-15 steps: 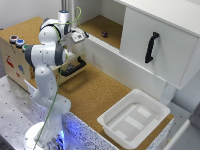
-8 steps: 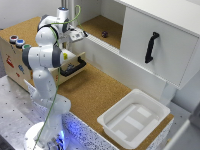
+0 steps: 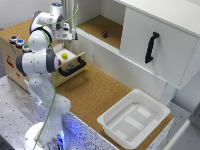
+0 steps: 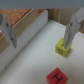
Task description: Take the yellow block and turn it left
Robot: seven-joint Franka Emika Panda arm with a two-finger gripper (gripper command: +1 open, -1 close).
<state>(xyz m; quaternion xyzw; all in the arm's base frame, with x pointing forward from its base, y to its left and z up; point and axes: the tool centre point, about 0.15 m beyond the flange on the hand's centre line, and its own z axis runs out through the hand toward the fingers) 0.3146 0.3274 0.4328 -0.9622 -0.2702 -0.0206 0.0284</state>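
We observed that the arm had shifted over the last second, raising its gripper (image 3: 71, 36) and moving it sideways above the open drawer (image 3: 70, 64). In the wrist view the jaws stood wide, holding nothing. The yellow block (image 4: 63, 46) lay on the drawer's pale floor, just beside one fingertip (image 4: 67, 45) and not centred in the gap. A red block (image 4: 56, 77) lay near it. We judged the approach nearly complete: the jaws needed centring and lowering before closing, then the leftward turn.
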